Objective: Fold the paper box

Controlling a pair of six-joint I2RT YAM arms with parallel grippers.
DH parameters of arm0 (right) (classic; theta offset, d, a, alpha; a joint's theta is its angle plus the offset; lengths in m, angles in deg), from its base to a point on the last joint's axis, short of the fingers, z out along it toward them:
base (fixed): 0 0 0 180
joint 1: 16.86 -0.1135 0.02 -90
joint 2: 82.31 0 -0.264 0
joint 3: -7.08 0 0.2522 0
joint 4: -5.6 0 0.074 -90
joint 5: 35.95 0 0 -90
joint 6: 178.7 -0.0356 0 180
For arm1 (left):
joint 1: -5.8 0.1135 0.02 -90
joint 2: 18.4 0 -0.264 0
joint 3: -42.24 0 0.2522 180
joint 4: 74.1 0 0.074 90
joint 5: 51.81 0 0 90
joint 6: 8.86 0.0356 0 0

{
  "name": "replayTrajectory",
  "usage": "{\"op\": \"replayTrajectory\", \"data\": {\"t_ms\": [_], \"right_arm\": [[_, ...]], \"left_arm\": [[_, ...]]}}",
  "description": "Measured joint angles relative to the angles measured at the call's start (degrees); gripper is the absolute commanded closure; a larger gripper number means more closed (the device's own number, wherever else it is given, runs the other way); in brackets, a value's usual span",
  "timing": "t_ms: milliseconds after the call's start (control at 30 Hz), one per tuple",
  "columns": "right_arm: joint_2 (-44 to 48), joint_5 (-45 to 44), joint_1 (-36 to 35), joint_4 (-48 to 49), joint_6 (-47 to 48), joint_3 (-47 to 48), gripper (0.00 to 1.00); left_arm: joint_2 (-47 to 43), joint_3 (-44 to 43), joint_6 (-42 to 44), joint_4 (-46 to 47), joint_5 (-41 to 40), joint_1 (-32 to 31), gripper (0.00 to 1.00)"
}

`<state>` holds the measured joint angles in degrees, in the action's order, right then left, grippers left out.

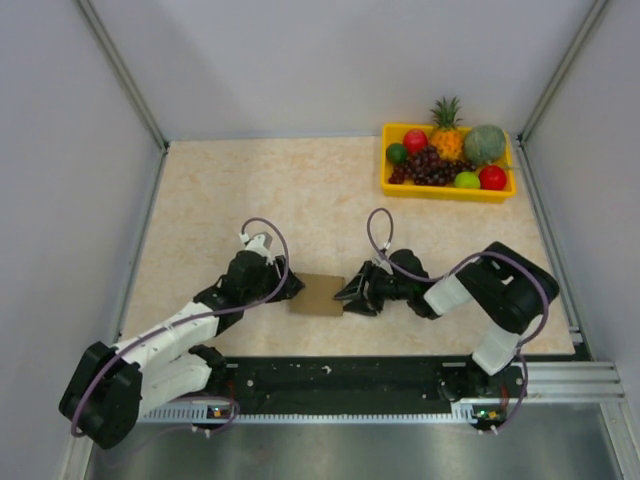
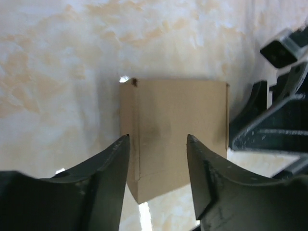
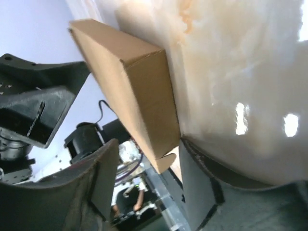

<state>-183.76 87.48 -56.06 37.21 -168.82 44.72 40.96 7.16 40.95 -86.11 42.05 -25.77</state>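
The paper box (image 1: 318, 295) is a small closed brown cardboard box lying on the table between my two grippers. My left gripper (image 1: 291, 288) is open at its left end. In the left wrist view the box (image 2: 178, 125) lies under and just beyond the open left gripper (image 2: 158, 138). My right gripper (image 1: 353, 293) is open at its right end. In the right wrist view the box (image 3: 130, 91) reaches in between the right gripper's (image 3: 148, 142) jaws, and a small flap (image 3: 166, 162) sticks out at its near corner. The right finger (image 3: 202, 183) rests against the table.
A yellow fruit tray (image 1: 446, 192) with a pineapple, grapes, melon and other fruit stands at the back right. The right gripper (image 2: 269, 120) shows in the left wrist view; the left gripper (image 3: 33, 106) shows in the right wrist view. A metal rail (image 1: 400, 378) runs along the near edge.
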Motion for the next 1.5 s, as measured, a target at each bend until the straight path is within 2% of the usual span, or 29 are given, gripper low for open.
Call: {"op": "replayTrajectory", "data": {"t_ms": [67, 100, 233, 433, 567, 667, 733, 900, 1067, 1233, 1333, 1500], "right_arm": [[4.22, -2.64, 0.72, -5.73, 4.57, -0.17, 0.39], [6.67, -4.11, 0.76, -8.55, 7.17, -0.22, 0.37], [16.79, -8.44, 0.87, -22.64, 21.79, 1.11, 0.36], [17.99, -7.80, 0.85, -35.04, 43.21, 8.81, 0.36], [17.38, -7.19, 0.15, -35.89, 50.25, 9.29, 0.37], [14.53, -5.79, -1.07, -35.98, 53.29, 9.84, 0.38], [12.33, -4.35, -1.97, -35.54, 54.16, 11.28, 0.38], [10.75, -3.39, -4.46, -35.58, 53.37, 12.85, 0.39], [13.99, -2.64, -4.44, -37.09, 48.00, 11.26, 0.40], [19.04, -1.44, -4.37, -42.58, 42.40, 11.69, 0.40], [19.26, 0.61, -4.20, -47.15, 38.49, 12.98, 0.40], [18.38, 6.58, -3.02, -48.33, 28.48, 12.61, 0.40]], "left_arm": [[-2.29, -0.04, 0.70, -2.38, 1.75, -0.26, 0.28], [-3.74, -0.04, 1.18, -3.58, 2.49, -0.39, 0.26], [-5.99, -1.01, 3.10, -7.08, 5.77, 0.94, 0.16], [-5.95, -1.44, 5.38, -10.01, 9.97, 3.48, 0.05], [-2.93, -0.28, 5.66, -7.23, 15.85, 5.62, 0.05], [1.99, 0.70, 5.60, -4.42, 20.20, 6.78, 0.12], [5.44, 0.68, 5.66, -2.97, 23.23, 7.02, 0.16], [8.50, 0.50, 5.27, 0.04, 28.65, 7.41, 0.16], [3.98, 1.42, 3.45, -1.86, 31.98, 7.52, 0.17], [-1.07, 1.42, 0.04, -4.22, 34.86, 7.82, 0.17], [-3.23, 1.33, -2.62, -5.79, 36.44, 8.04, 0.17], [-4.37, -0.61, -7.17, -9.62, 37.16, 8.26, 0.20]]}}
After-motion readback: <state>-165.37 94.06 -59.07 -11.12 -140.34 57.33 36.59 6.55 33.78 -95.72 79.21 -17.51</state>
